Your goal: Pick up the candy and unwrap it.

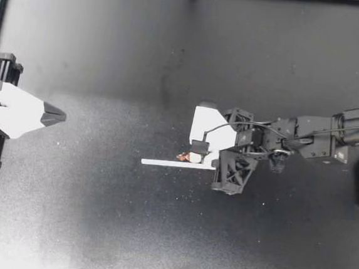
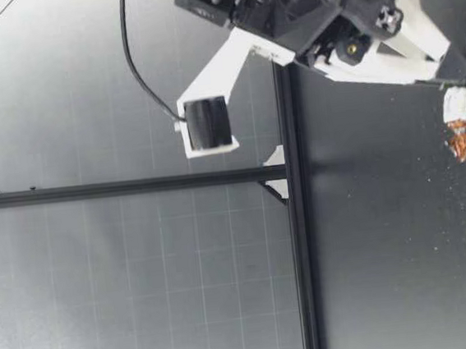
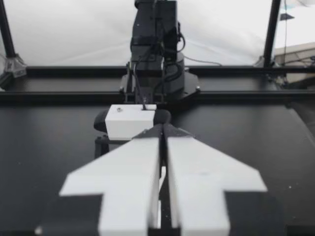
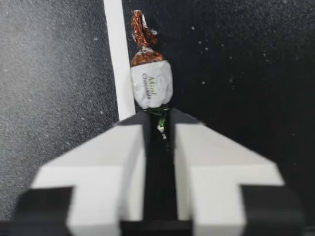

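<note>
Right gripper (image 1: 200, 154), closing on candy (image 4: 151, 83) by near twist; left gripper (image 1: 60, 116) closed, empty; we open it to take far twist.

Look at that candy (image 1: 193, 156): glossy white wrapper, crinkled coppery foil at the twisted end. Under it the tabletop (image 1: 97, 215) is matt black, finely grainy, flecked with pale specks. The white strip (image 1: 177, 164) looks smooth and matt. My left hand (image 1: 61, 117) has matt white plastic fingers with black tips.

candy (image 1: 192, 156): white wrapper, coppery-brown twisted end, green print. strip (image 1: 177, 164) white. surface (image 1: 97, 215) black, pale specks mid-frame.
</note>
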Robot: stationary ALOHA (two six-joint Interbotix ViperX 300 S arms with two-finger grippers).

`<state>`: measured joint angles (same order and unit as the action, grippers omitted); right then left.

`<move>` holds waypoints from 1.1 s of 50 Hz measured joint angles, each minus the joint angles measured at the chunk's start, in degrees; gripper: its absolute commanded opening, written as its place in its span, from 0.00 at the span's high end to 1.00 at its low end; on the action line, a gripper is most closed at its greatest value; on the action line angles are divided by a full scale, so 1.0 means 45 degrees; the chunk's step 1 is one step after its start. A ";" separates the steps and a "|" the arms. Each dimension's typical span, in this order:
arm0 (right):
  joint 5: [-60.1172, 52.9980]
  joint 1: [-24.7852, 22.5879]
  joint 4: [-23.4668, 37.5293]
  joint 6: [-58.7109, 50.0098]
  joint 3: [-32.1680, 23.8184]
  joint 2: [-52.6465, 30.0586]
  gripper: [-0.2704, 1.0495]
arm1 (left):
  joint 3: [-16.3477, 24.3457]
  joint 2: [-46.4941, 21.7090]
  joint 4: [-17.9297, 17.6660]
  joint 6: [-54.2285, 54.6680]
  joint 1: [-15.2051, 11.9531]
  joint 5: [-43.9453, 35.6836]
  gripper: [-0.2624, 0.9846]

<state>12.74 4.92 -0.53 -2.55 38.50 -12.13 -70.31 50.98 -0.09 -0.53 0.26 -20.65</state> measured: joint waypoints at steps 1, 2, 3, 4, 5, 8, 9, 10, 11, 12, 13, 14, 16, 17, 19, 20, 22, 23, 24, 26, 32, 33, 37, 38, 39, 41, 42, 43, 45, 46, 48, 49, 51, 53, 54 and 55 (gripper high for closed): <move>0.0059 -0.0020 0.0000 -0.0020 -0.0020 -0.0020 0.85 | 0.0000 0.0000 0.0000 0.0000 0.0000 0.0000 0.89; 0.0117 0.0000 -0.0020 -0.0039 -0.0039 -0.0020 0.87 | -0.0020 0.0000 0.0000 0.0000 0.0000 0.0020 0.89; 0.0176 0.0000 -0.0020 -0.0039 -0.0059 -0.0020 0.89 | -0.0039 0.0000 0.0000 0.0020 0.0000 0.0020 0.89; 0.0234 -0.0020 -0.0020 -0.0039 -0.0078 -0.0020 0.90 | -0.0059 0.0000 0.0000 0.0020 0.0000 0.0020 0.89; 0.0352 -0.0020 -0.0020 -0.0020 -0.0098 -0.0020 0.91 | -0.0059 0.0000 -0.0020 0.0020 0.0000 0.0020 0.89; 0.0527 -0.0020 -0.0039 -0.0039 -0.0137 0.0000 0.93 | -0.0137 -0.0039 0.0000 0.0020 0.0000 0.0020 0.88; 0.0605 -0.0020 -0.0039 -0.0039 -0.0137 0.0039 0.94 | -0.0137 -0.0059 0.0000 0.0000 0.0000 0.0039 0.88; 0.0664 -0.0020 -0.0020 -0.0039 -0.0137 0.0098 0.94 | -0.0156 -0.0098 0.0000 0.0020 0.0000 0.0039 0.88; 0.0723 -0.0020 -0.0020 -0.0039 -0.0137 0.0156 0.94 | -0.0176 -0.0137 0.0000 -0.0020 0.0000 0.0039 0.87; 0.0801 -0.0020 -0.0020 -0.0039 -0.0137 0.0215 0.94 | -0.0176 -0.0215 -0.0020 -0.0098 0.0000 0.0020 0.87; 0.0859 -0.0020 -0.0020 -0.0039 -0.0137 0.0273 0.94 | -0.0195 -0.0293 0.0000 -0.0137 0.0000 0.0039 0.86; 0.0898 -0.0020 -0.0020 -0.0059 -0.0137 0.0352 0.94 | -0.0176 -0.0391 0.0000 -0.0176 0.0000 0.0039 0.85; 0.0918 -0.0020 -0.0020 -0.0039 -0.0137 0.0547 0.94 | -0.0176 -0.0625 0.0000 -0.0195 0.0000 0.0039 0.84; 0.0918 -0.0020 -0.0020 -0.0039 -0.0156 0.0684 0.94 | -0.0176 -0.0742 0.0000 -0.0234 0.0000 0.0020 0.83; 0.0918 -0.0020 -0.0020 -0.0039 -0.0195 0.0996 0.94 | -0.0156 -0.1113 0.0000 -0.0410 0.0000 0.0020 0.81; 0.0918 -0.0020 -0.0020 -0.0059 -0.0215 0.1133 0.94 | -0.0156 -0.1289 0.0000 -0.0469 0.0000 0.0020 0.81; 0.0918 -0.0020 -0.0020 -0.0059 -0.0234 0.1426 0.94 | -0.0098 -0.1738 0.0000 -0.0605 0.0000 -0.0020 0.78; 0.0938 -0.0020 -0.0020 -0.0117 -0.0254 0.1582 0.94 | -0.0059 -0.1934 0.0000 -0.0645 0.0000 -0.0059 0.77; 0.0938 -0.0020 -0.0039 -0.0137 -0.0273 0.1758 0.94 | -0.0020 -0.2148 0.0000 -0.0645 0.0000 -0.0117 0.75; 0.0957 -0.0020 -0.0059 -0.0156 -0.0293 0.2031 0.94 | 0.0078 -0.2578 0.0000 -0.0684 0.0000 -0.0273 0.71; 0.0996 -0.0137 -0.0156 -0.0195 -0.0449 0.2891 0.94 | 0.0449 -0.3828 0.0000 -0.0781 0.0000 -0.0977 0.52; 0.1035 -0.0195 -0.0176 -0.0215 -0.0508 0.3027 0.94 | 0.0508 -0.3984 0.0000 -0.0781 0.0000 -0.1094 0.49; 0.1113 -0.0352 -0.0234 -0.0234 -0.0703 0.3438 0.94 | 0.0684 -0.4688 0.0000 -0.0801 0.0000 -0.1523 0.39; 0.1113 -0.0391 -0.0254 -0.0234 -0.0742 0.3516 0.94 | 0.0742 -0.4883 0.0000 -0.0801 0.0000 -0.1680 0.39; 0.1113 -0.0430 -0.0273 -0.0234 -0.0781 0.3574 0.94 | 0.0801 -0.5020 0.0000 -0.0801 0.0000 -0.1777 0.39; 0.1133 -0.0488 -0.0332 -0.0234 -0.0859 0.3652 0.94 | 0.0898 -0.5332 -0.0020 -0.0840 0.0000 -0.2031 0.40; 0.1133 -0.0508 -0.0352 -0.0234 -0.0898 0.3691 0.94 | 0.0957 -0.5508 0.0000 -0.0840 0.0000 -0.2188 0.40; 0.1133 -0.0508 -0.0391 -0.0234 -0.0957 0.3711 0.94 | 0.1035 -0.5703 0.0000 -0.0859 0.0000 -0.2344 0.40; 0.1152 -0.0547 -0.0449 -0.0234 -0.1035 0.3750 0.94 | 0.1133 -0.5996 0.0000 -0.0898 0.0000 -0.2559 0.40; 0.1133 -0.0547 -0.0469 -0.0234 -0.1074 0.3770 0.94 | 0.1191 -0.6133 0.0000 -0.0898 0.0000 -0.2656 0.40; 0.1152 -0.0566 -0.0488 -0.0234 -0.1133 0.3828 0.94 | 0.1309 -0.6426 0.0000 -0.0879 0.0000 -0.2832 0.39; 0.1133 -0.0566 -0.0488 -0.0234 -0.1152 0.3848 0.94 | 0.1367 -0.6543 0.0000 -0.0879 0.0000 -0.2891 0.39; 0.1133 -0.0566 -0.0488 -0.0234 -0.1172 0.3887 0.94 | 0.1484 -0.6777 0.0000 -0.0840 0.0020 -0.2969 0.39; 0.1133 -0.0566 -0.0488 -0.0234 -0.1211 0.3906 0.94 | 0.1621 -0.7012 0.0000 -0.0859 0.0020 -0.3008 0.39; 0.1113 -0.0566 -0.0488 -0.0234 -0.1211 0.3906 0.94 | 0.1680 -0.7109 0.0000 -0.0859 0.0039 -0.3027 0.39; 0.1094 -0.0566 -0.0488 -0.0234 -0.1211 0.3926 0.94 | 0.1738 -0.7188 0.0000 -0.0859 0.0059 -0.3027 0.39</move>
<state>17.67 2.37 -2.72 -3.60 33.05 5.54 -62.49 18.63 -0.09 -4.39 0.53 -34.28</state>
